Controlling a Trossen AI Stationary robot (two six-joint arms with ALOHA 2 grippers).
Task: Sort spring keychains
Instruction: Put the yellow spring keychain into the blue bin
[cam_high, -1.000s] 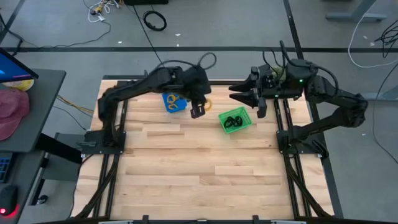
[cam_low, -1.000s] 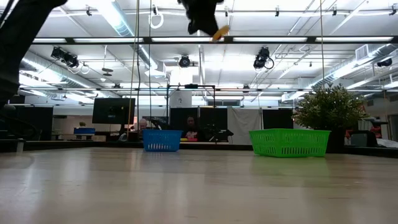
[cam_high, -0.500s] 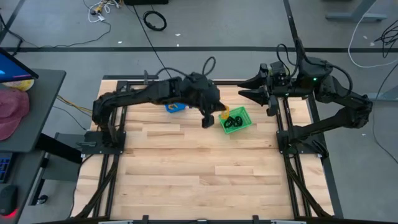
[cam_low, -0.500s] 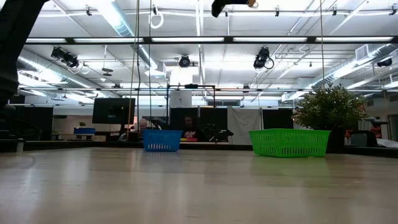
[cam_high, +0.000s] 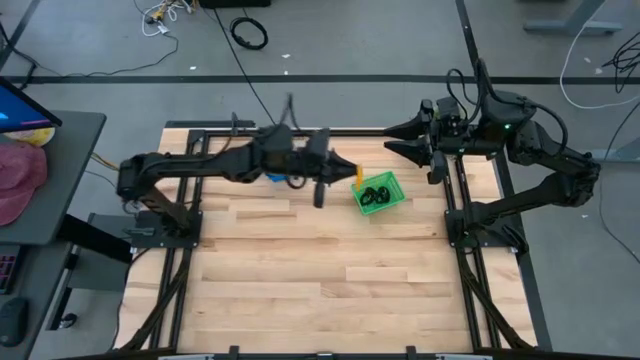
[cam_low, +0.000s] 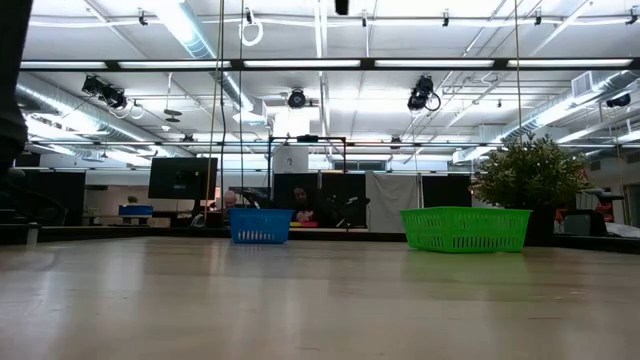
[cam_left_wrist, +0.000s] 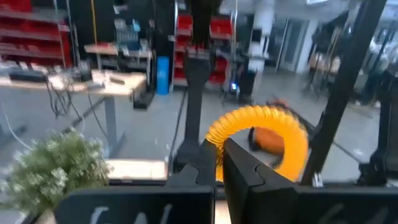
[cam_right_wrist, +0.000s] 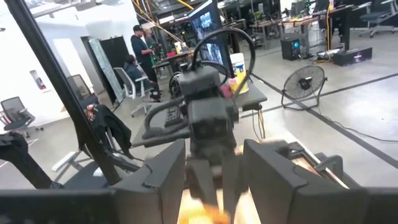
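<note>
My left gripper (cam_high: 350, 172) reaches level across the table's far part and is shut on an orange spring keychain (cam_high: 357, 179), a coiled ring (cam_left_wrist: 261, 134). It hovers at the left rim of the green bin (cam_high: 378, 193), which holds black spring keychains (cam_high: 376, 195). The blue bin (cam_high: 272, 178) sits mostly hidden under the left arm. In the low view both bins, blue (cam_low: 260, 225) and green (cam_low: 465, 228), stand on the far tabletop. My right gripper (cam_high: 392, 146) is open, raised beyond the green bin's far side, facing the left gripper (cam_right_wrist: 208, 124). My left gripper pinches the orange keychain between its two fingers (cam_left_wrist: 214, 158), on the coil's side nearest the fingertips (cam_left_wrist: 217, 140). The fingers come level from the table's left. The ring stands out past the fingertips, lifted clear of the table and bins.
A black table frame (cam_high: 460, 215) runs along both sides where the arm bases stand. The wide near half of the wooden tabletop (cam_high: 320, 280) carries no objects. A desk with a red cap (cam_high: 20, 180) stands off the table's left. People show in the room beyond.
My left arm swung from beside the blue bin toward the table's right, stretching out and tipping from pointing down to level, carrying the orange keychain up to the green bin's left rim. My right gripper drew back a little toward the far right.
</note>
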